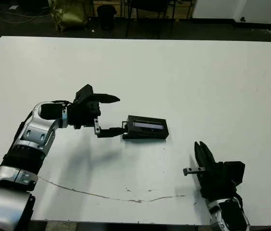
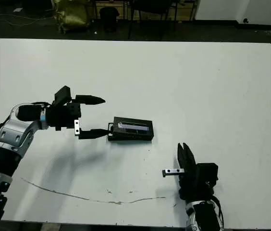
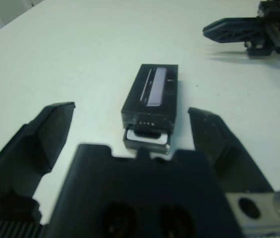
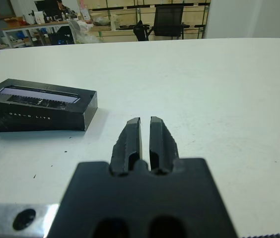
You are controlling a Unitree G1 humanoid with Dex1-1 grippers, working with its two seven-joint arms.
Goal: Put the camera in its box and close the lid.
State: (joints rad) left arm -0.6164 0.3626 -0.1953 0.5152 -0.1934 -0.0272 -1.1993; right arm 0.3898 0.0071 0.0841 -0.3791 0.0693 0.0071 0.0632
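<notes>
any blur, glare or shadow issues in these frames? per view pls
Head views: sharp, even light, soft shadow on the table under the left gripper. Left wrist view: its own body and fingers blurred up close; the lid on the box soft, pale strip a little washed out. Right wrist view: right gripper blurred near the lens, lid's lettering just legible, background soft.

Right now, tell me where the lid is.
The lid sits on the box near the table's middle, just off the open left gripper, with the right gripper apart, nearer the robot.
</notes>
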